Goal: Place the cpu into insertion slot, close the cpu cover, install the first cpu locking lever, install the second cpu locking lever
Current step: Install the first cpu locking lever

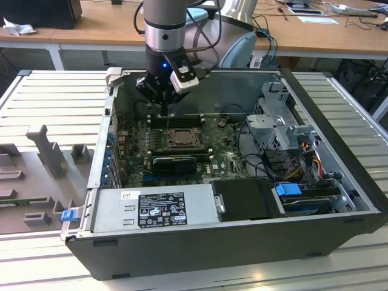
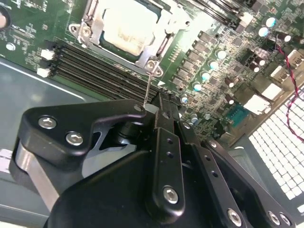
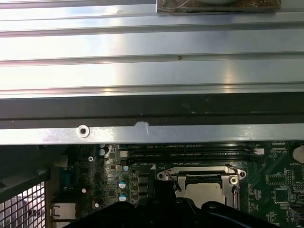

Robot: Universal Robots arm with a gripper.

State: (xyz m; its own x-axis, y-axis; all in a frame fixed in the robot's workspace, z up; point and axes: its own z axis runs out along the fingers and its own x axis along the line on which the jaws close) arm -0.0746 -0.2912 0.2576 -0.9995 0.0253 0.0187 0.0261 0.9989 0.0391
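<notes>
The cpu (image 2: 126,26) shows its pale metal face in the insertion slot (image 1: 180,138) on the green motherboard. The silvery cpu cover (image 2: 90,23) lies flat over it, framing the chip. A thin wire locking lever (image 2: 148,88) rises from the socket's corner up to my gripper (image 2: 151,108), whose black fingers are shut on the lever's free end. In the exterior view my gripper (image 1: 163,104) hangs just behind the socket, near the case's back wall. The first wrist view shows the cpu (image 3: 206,192) and cover (image 3: 199,172) below the case rim.
Long black memory slots (image 2: 95,64) run beside the socket. A black fan shroud (image 1: 174,163), the power supply (image 1: 151,209), a drive cage (image 1: 282,121) and cables (image 1: 291,163) crowd the case. A grey moulded tray (image 1: 42,157) lies at the exterior view's left.
</notes>
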